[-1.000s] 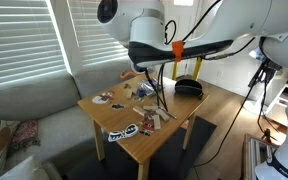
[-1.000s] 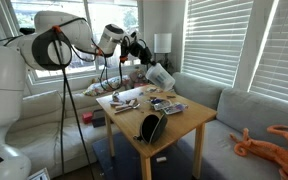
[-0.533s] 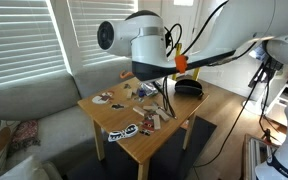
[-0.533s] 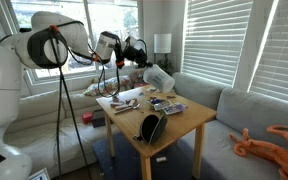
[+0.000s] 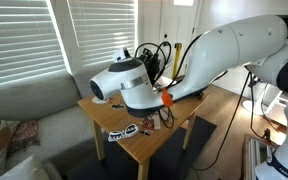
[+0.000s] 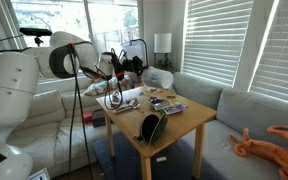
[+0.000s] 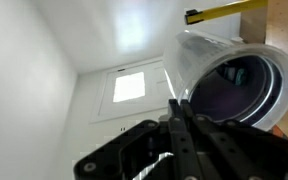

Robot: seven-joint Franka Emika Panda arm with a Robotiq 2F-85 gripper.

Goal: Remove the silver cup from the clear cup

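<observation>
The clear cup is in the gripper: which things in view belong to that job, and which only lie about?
Job: gripper, holding the clear cup; silver cup, seemingly nested inside it.
Lying about: black round object, small clutter on the table, orange octopus toy on the sofa.

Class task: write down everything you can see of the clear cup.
The clear cup is a see-through plastic tumbler with a whitish rim and no handle. It is held in the air, tipped on its side, mouth towards the wrist camera. A darker cup, apparently the silver cup, sits nested inside. The gripper meets its rim, jaws looking closed on it.
</observation>
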